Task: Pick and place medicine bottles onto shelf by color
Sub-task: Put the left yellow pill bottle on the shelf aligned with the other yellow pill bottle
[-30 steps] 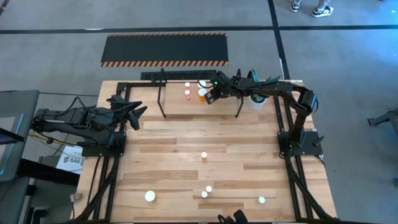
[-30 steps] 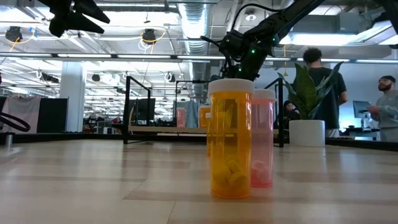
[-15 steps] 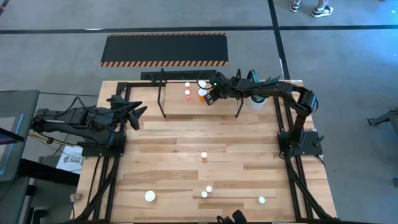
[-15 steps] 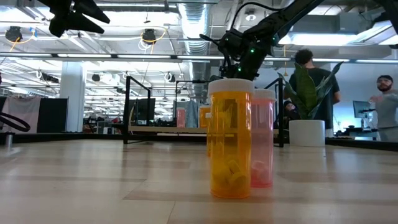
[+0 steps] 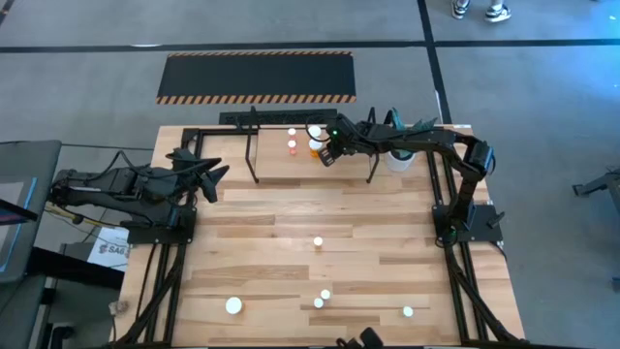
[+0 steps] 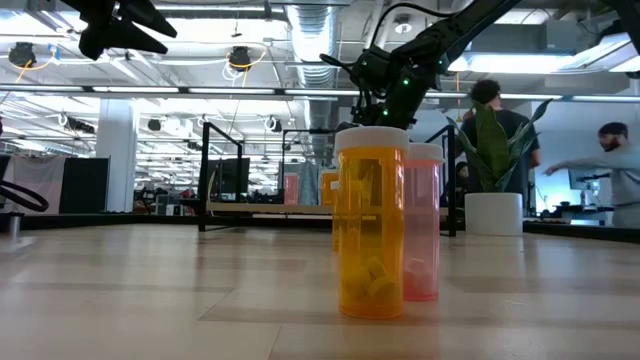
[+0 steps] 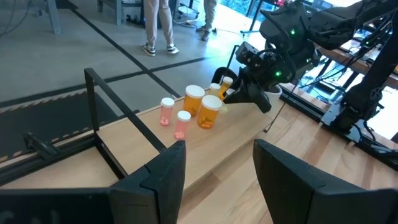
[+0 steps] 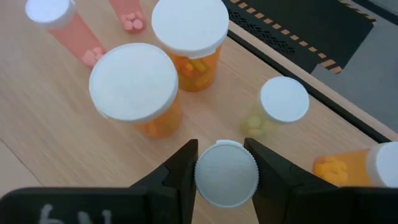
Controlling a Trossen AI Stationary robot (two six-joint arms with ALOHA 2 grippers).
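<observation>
The shelf [image 5: 274, 161], a pale board in a black rod frame, stands at the table's far edge. On it stand two large orange medicine bottles [image 8: 134, 87] [image 8: 189, 28], two pink ones [image 7: 166, 111], a small pale yellow one [image 8: 283, 99] and an orange one [image 8: 373, 165]. My right gripper [image 8: 226, 168] reaches slanting down over the shelf's right part [image 5: 327, 156], shut on a small white-capped bottle. My left gripper [image 7: 217, 168] hangs open over the table's left side [image 5: 211, 174], nothing between its fingers. Several more bottles [image 5: 318, 241] stand on the table's near half, two of them close up in the low view [image 6: 370, 225]. My right gripper pinches the round white cap [image 8: 226, 173] of a small bottle between its two fingers [image 8: 183, 165], one on each side of the rim. The fingers come slanting down from the table's right. The cap hides the bottle's body, so whether its base stands on the shelf cannot be told.
A white pot with a green plant [image 5: 397, 155] stands right of the shelf, under the right arm. The shelf's black upright posts [image 5: 254, 155] rise around the board. A hazard-striped black mat [image 5: 257, 76] lies on the floor beyond the table. People stand in the room behind [image 6: 500, 120].
My right gripper has rolled a little at the wrist over the shelf, staying in place and still shut on the small bottle's cap. The bottles on the shelf and table have kept their places.
</observation>
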